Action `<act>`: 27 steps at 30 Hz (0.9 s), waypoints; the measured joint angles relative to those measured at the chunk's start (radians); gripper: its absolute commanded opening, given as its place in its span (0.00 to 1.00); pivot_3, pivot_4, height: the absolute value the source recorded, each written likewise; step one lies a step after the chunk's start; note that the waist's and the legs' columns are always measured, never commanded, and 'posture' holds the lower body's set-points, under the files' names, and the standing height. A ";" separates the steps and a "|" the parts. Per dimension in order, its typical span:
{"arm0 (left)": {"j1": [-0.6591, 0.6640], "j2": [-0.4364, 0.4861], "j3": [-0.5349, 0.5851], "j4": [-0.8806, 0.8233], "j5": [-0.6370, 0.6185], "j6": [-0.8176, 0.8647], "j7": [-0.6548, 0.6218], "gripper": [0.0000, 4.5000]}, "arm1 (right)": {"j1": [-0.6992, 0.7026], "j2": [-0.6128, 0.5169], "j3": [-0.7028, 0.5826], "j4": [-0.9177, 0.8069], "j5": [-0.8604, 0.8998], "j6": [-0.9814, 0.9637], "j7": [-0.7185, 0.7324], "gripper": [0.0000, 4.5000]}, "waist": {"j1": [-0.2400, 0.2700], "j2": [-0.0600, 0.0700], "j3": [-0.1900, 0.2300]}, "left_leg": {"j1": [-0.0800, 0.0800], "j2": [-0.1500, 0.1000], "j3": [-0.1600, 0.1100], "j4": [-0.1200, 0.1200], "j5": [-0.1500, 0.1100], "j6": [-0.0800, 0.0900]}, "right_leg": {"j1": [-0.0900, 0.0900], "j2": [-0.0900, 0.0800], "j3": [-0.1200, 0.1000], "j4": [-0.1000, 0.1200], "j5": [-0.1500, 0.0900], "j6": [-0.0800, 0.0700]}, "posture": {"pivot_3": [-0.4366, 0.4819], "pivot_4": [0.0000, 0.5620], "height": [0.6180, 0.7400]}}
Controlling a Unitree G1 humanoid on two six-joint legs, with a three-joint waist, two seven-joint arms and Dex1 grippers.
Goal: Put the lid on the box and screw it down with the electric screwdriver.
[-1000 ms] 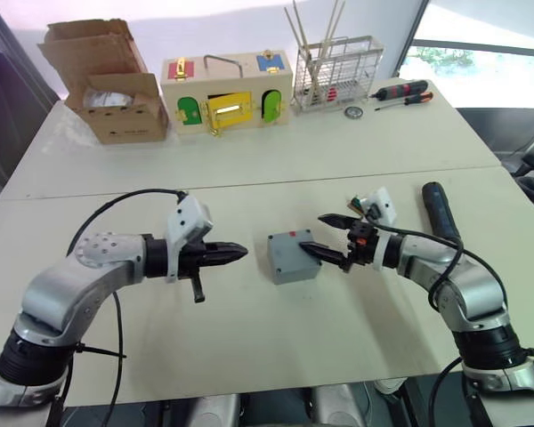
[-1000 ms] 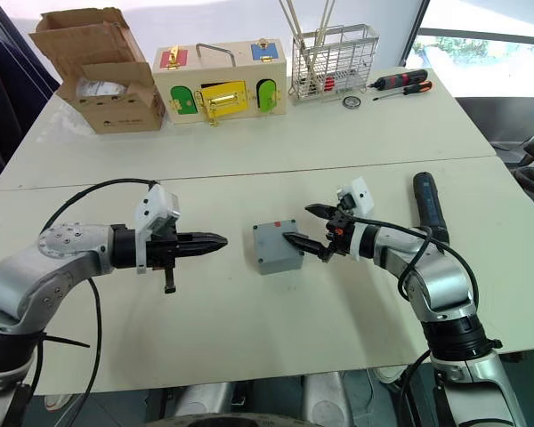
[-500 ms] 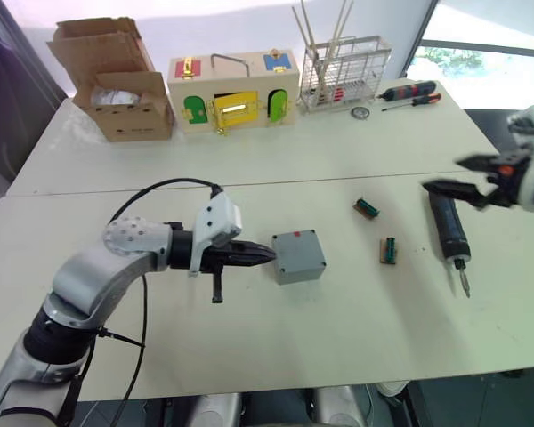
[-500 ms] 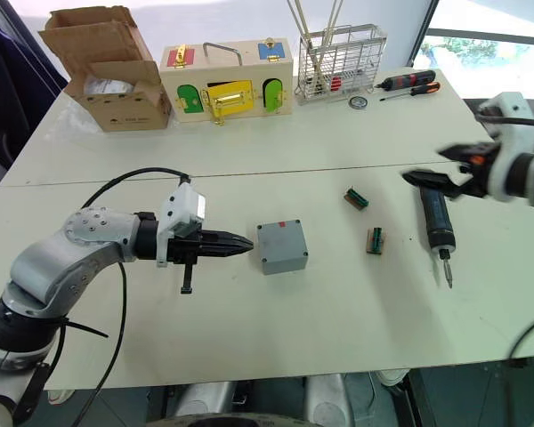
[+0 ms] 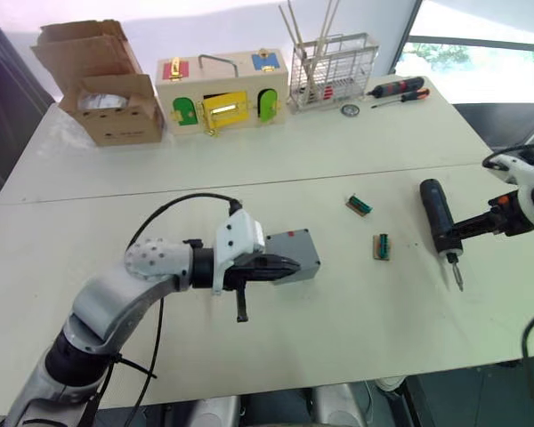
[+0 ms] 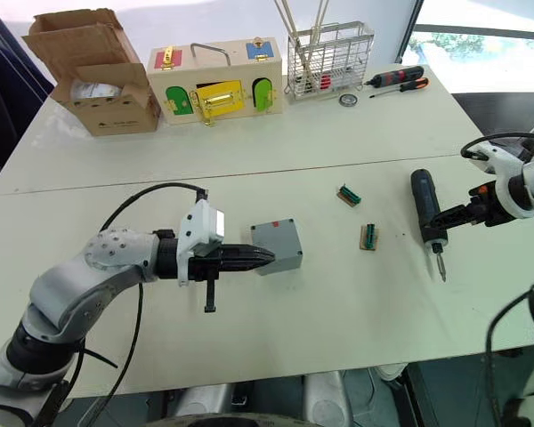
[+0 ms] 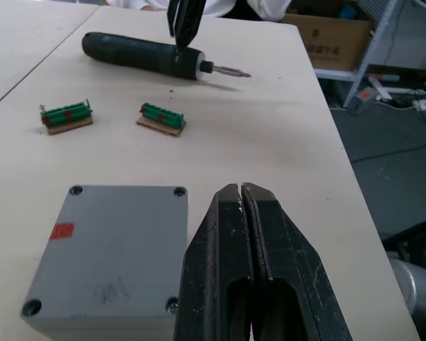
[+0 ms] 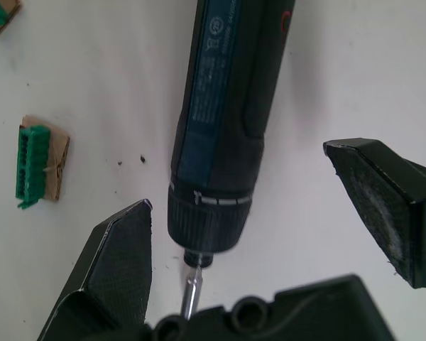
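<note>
Table (image 5: 276, 160) first: the box (image 5: 295, 255) sits mid-table with its lid (image 7: 117, 241) on, screw holes showing at the corners. I have the left gripper (image 5: 287, 266) held shut and empty in the air above its near side. Out right lies the electric screwdriver (image 6: 425, 208), my right gripper (image 8: 270, 234) spread wide astride its collar (nothing held yet). Pickup step; next I close squarely.

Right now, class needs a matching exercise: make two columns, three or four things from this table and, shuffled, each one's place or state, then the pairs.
1. left gripper
2. right gripper
3. electric screwdriver
4. hand screwdrivers

A. lying flat between open fingers
B. open, astride the driver's bit end
C. at the table's far edge, beside the wire basket
D. shut, beside the box

Pairs: 1-D, 2-B, 3-A, 4-C
</note>
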 measured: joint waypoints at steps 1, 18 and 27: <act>0.009 -0.002 0.000 -0.011 -0.004 0.003 0.012 0.00 | -0.014 0.021 0.000 0.035 -0.016 -0.009 0.007 0.99 | 0.003 0.000 0.000 | 0.000 0.000 -0.001 0.000 0.000 0.000 | 0.000 0.000 0.000 0.000 0.000 0.000 | 0.48 0.27 1.00; 0.053 -0.002 0.001 -0.040 -0.011 0.024 0.114 0.00 | -0.082 0.182 -0.038 0.349 -0.250 -0.174 -0.017 0.40 | -0.001 -0.001 -0.001 | 0.001 -0.001 -0.002 0.000 0.000 -0.001 | 0.001 0.001 -0.001 0.001 0.000 0.000 | 0.48 0.27 1.00; 0.059 0.025 0.004 -0.039 -0.011 0.039 0.110 0.00 | -0.072 0.185 -0.070 0.369 -0.310 -0.226 -0.007 0.39 | 0.001 -0.004 -0.003 | 0.001 -0.001 -0.002 0.000 0.000 -0.001 | 0.002 0.001 -0.001 0.000 0.000 0.000 | 0.48 0.27 1.00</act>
